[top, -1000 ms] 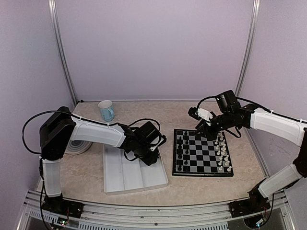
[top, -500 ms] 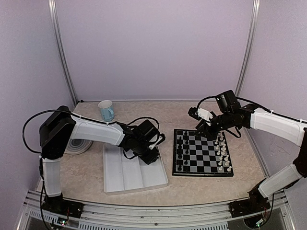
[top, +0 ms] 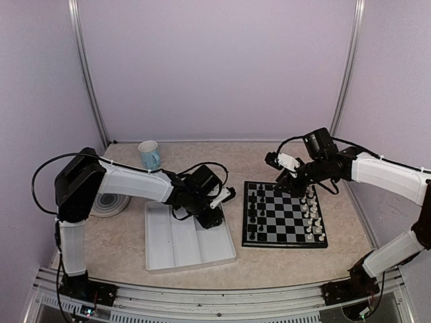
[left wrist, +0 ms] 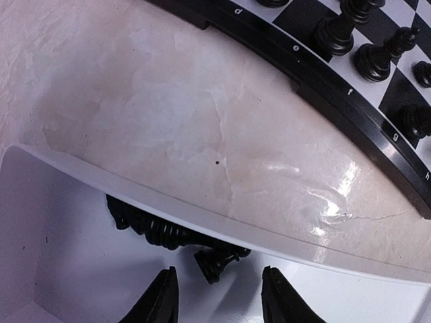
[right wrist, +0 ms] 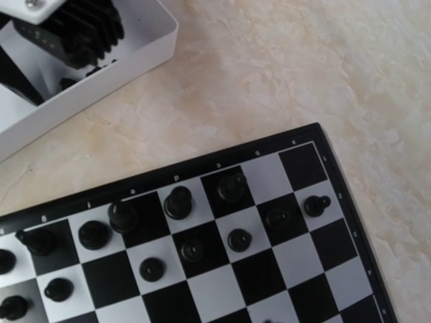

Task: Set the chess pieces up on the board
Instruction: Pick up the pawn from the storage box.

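The board (top: pixel 286 217) lies right of centre, with black chess pieces (top: pixel 254 212) in its left columns. In the left wrist view, a few black pieces (left wrist: pixel 217 260) lie on their sides against the far wall of the white tray (left wrist: pixel 135 190). My left gripper (left wrist: pixel 219 301) is open and empty just short of them, its fingers (left wrist: pixel 160 303) either side of the nearest piece. In the top view it (top: pixel 214 210) hangs over the tray's far right corner. My right gripper (top: pixel 288 182) hovers over the board's far edge. Its fingers barely show in the right wrist view, which shows the board (right wrist: pixel 229 286) with standing black pieces (right wrist: pixel 178 202).
White pieces (top: pixel 313 217) stand along the board's right side. The tray (top: pixel 176 250) sits left of the board. A blue mug (top: pixel 149 155) stands at the back left, a white round dish (top: pixel 108 205) at the left. The board's border (left wrist: pixel 323 75) is close beyond the tray wall.
My left gripper has shifted slightly right and away, toward the tray's far right corner. The right arm has not moved.
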